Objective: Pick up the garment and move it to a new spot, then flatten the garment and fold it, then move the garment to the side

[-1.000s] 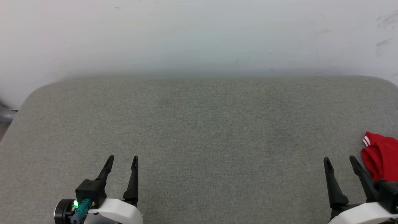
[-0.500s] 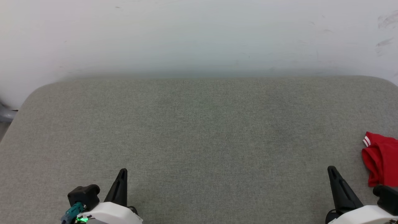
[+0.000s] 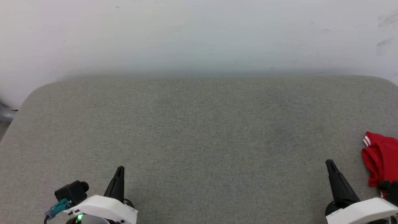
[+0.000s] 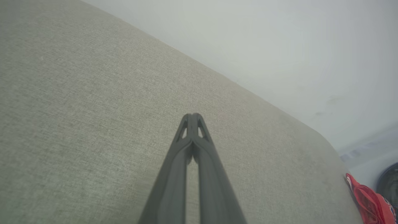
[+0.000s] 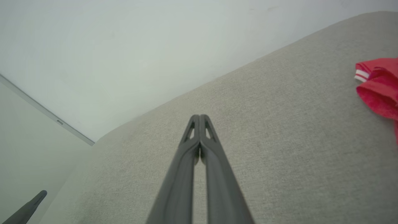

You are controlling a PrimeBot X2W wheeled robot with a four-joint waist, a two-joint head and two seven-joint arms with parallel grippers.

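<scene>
Grey fabric tabletop (image 3: 199,130) met a white wall, the red garment (image 3: 381,158) bunched at its right edge beside the right fingers (image 3: 340,186); these and the left fingers (image 3: 118,183) were pressed shut, empty; cloth judged light, limp, best pinched at the striped cuff (image 3: 367,141).

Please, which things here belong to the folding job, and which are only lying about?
For the job: garment, crumpled, far right; left end effector and right end effector, both shut, empty.
Only around: grey padded surface; white wall.
</scene>
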